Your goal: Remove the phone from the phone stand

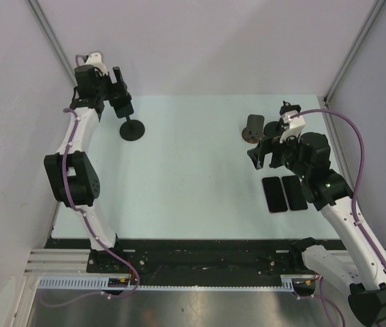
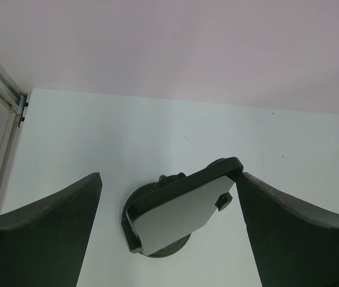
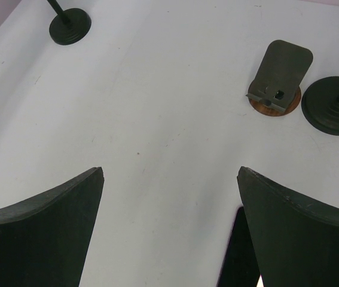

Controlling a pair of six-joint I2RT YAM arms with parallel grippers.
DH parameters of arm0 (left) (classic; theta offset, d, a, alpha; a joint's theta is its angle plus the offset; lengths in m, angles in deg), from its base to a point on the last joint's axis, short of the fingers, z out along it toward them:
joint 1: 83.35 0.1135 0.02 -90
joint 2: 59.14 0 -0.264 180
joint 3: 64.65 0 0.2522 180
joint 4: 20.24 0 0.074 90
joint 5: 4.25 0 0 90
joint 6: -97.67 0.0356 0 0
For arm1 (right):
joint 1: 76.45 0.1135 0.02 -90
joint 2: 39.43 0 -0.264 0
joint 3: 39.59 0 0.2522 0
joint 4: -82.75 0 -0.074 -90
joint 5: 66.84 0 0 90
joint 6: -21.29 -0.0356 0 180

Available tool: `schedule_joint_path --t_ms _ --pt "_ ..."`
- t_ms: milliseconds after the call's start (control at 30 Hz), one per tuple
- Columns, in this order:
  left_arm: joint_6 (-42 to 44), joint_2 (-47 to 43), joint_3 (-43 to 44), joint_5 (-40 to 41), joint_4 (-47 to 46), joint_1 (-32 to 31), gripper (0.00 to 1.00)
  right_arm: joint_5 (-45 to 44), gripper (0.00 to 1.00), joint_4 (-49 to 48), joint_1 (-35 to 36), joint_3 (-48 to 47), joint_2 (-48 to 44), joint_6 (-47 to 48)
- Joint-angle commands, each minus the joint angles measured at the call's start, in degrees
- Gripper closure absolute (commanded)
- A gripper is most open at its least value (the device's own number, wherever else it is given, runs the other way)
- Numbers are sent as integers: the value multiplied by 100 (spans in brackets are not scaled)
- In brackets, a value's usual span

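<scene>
A black phone stand (image 1: pixel 132 129) with a round base and a thin pole stands at the back left. In the left wrist view its head (image 2: pixel 178 215) is a grey-faced slab with a dark rim, a lip at one end and a small tab at the other. I cannot tell whether that slab is a phone or the bare cradle. My left gripper (image 1: pixel 120 95) (image 2: pixel 169 179) hangs open around it, its right finger against the slab's upper corner. Two dark phones (image 1: pixel 272 194) (image 1: pixel 293 193) lie flat side by side at the right. My right gripper (image 1: pixel 266 155) (image 3: pixel 169 173) is open just behind them, holding nothing.
A small bare stand with a grey plate on a wooden disc (image 1: pixel 254 128) (image 3: pixel 280 75) sits at the back right, next to another black round base (image 1: pixel 274 128) (image 3: pixel 333 104). Walls enclose the table on the left, back and right.
</scene>
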Motion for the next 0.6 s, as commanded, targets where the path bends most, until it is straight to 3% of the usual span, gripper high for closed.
schedule_joint_path --t_ms 0,167,567 --pt "-129 -336 -95 478 -79 -184 0 -64 0 -271 68 -2 21 -74" --pt "-226 -363 -113 1647 -79 -510 0 -99 0 -350 86 -2 74 -48" --pt "-613 94 168 2273 -79 -510 0 -196 0 -341 86 -2 136 76"
